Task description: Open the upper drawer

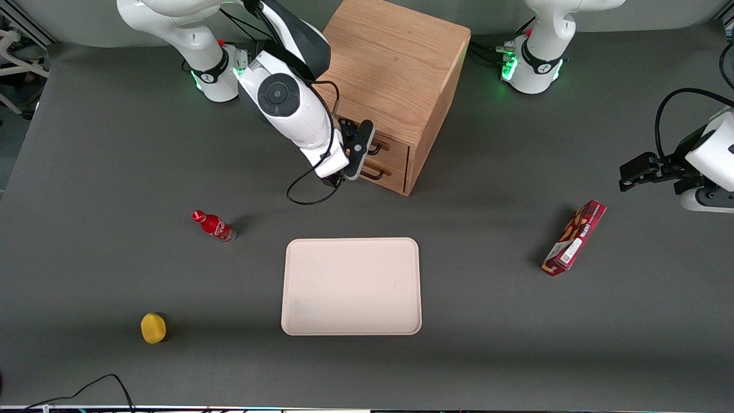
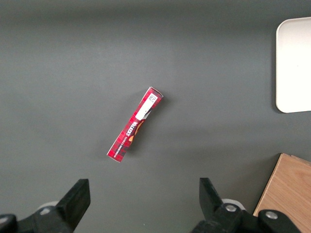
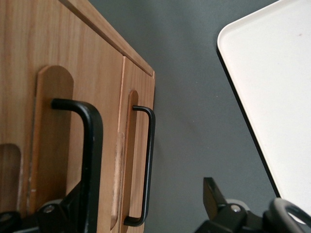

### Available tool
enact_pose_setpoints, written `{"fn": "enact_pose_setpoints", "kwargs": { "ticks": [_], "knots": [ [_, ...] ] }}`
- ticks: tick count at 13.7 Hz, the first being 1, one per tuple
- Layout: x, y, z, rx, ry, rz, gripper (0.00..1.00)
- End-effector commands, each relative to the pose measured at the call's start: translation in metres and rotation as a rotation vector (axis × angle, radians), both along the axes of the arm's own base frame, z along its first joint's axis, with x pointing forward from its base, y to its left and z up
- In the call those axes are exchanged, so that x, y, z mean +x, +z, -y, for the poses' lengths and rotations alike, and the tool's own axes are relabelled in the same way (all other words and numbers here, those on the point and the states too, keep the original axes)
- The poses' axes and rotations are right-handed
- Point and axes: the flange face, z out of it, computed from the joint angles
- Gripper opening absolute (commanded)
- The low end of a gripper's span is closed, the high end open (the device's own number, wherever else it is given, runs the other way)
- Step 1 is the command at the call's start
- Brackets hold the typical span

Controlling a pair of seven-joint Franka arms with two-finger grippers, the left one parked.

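The oak cabinet (image 1: 395, 69) stands at the back of the table with both drawers shut. The upper drawer (image 1: 395, 150) has a black wire handle (image 1: 375, 150), which shows large and close in the right wrist view (image 3: 91, 160). The lower drawer (image 1: 393, 174) sits under it, and its thinner handle (image 3: 150, 160) is nearer the table top. My right gripper (image 1: 366, 152) is open right in front of the drawer fronts. In the wrist view the gripper (image 3: 143, 213) has the upper handle just inside one finger (image 3: 68, 208). It holds nothing.
A beige tray (image 1: 351, 287) lies nearer the front camera than the cabinet, and its rim shows in the wrist view (image 3: 243, 97). A red bottle (image 1: 213, 226) and a yellow ball-like object (image 1: 153, 327) lie toward the working arm's end. A red box (image 1: 575, 237) lies toward the parked arm's end.
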Motion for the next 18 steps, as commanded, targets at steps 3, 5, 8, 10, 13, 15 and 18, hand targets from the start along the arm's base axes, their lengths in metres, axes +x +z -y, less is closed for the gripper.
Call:
{"fn": "enact_pose_setpoints", "kwargs": {
  "ticks": [3,5,8,10,13,15,18],
  "knots": [
    [0.008,0.001,0.003,0.025,0.018,0.009,1.0],
    [0.02,0.003,0.008,0.032,0.009,0.014,1.0],
    [0.038,0.006,0.011,0.05,-0.005,0.024,1.0],
    [0.052,0.008,0.016,0.062,-0.025,0.028,1.0],
    [0.078,0.013,0.029,0.067,-0.058,0.056,1.0],
    [0.09,0.011,0.033,0.04,-0.045,0.09,1.0],
    [0.11,0.007,0.051,0.027,-0.069,0.108,1.0]
  ]
}}
